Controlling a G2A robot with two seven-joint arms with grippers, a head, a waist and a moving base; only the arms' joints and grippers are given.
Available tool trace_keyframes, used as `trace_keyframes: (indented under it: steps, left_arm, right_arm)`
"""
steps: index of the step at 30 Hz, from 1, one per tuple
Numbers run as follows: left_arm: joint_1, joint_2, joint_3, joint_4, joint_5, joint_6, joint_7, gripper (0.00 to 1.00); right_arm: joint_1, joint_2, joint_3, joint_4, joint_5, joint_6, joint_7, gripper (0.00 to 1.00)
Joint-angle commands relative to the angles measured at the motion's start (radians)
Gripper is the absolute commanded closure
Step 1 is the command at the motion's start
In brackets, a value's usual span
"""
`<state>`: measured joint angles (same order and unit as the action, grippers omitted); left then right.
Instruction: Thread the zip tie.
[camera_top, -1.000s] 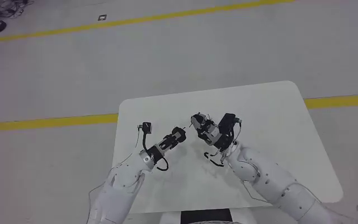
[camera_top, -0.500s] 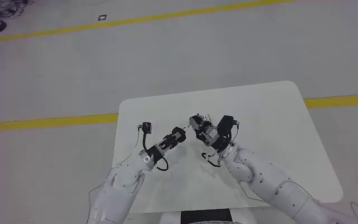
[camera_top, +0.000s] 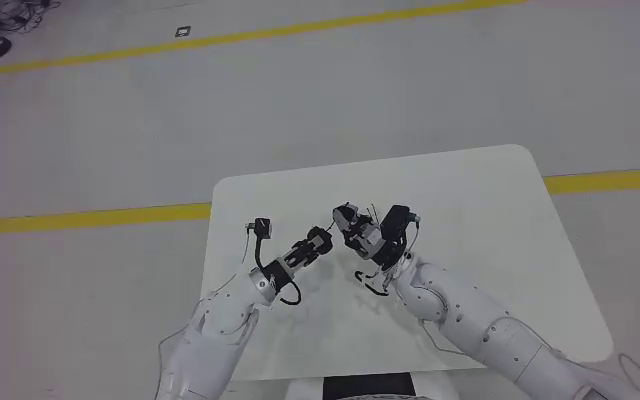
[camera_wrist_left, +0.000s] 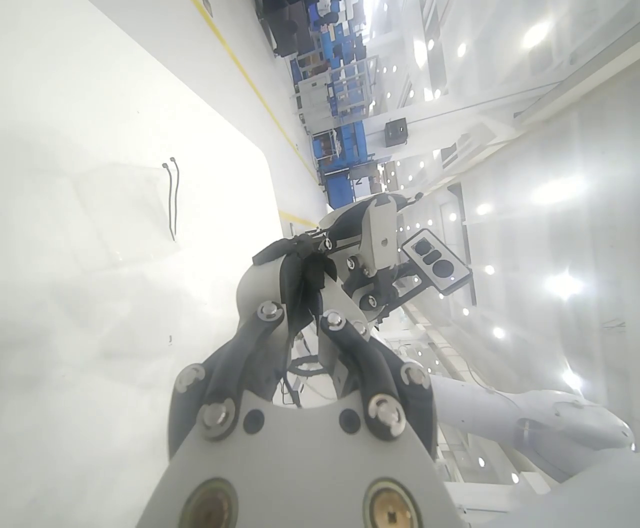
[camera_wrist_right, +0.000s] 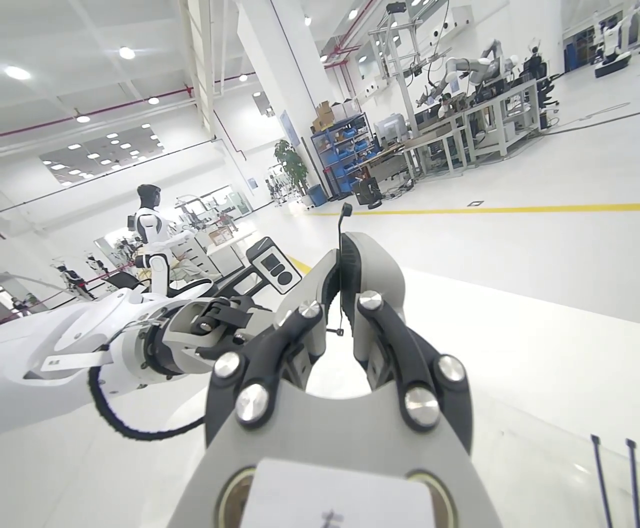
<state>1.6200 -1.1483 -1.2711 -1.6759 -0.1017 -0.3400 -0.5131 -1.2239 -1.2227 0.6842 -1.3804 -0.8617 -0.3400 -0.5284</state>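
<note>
Zip tie (camera_wrist_right: 342, 227) sits clamped in the right pincer (camera_wrist_right: 346, 251), head poking out.

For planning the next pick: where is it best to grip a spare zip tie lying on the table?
Probably mid-strap, from straight above, closing across it: the spare zip ties lie flat, thin and close side by side on the table, leaving little side access.

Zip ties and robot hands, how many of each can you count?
Zip tie pinched in the right hand: 1
Spare zip ties lying on the table: 2
Robot hands, counting the left hand too: 2
Total: 5
</note>
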Motion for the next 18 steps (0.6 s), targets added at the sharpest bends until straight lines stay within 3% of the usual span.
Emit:
trace_keyframes:
  steps: [1, 18]
  left_arm:
    - [0.000, 0.000, 0.000, 0.000, 0.000, 0.000, 0.000, 1.00]
    - [0.000, 0.000, 0.000, 0.000, 0.000, 0.000, 0.000, 1.00]
  right_arm:
    - [0.003, -0.002, 0.001, 0.007, -0.004, 0.000, -0.002, 1.00]
    - [-0.004, -0.009, 0.003, 0.014, -0.008, 0.000, -0.003, 1.00]
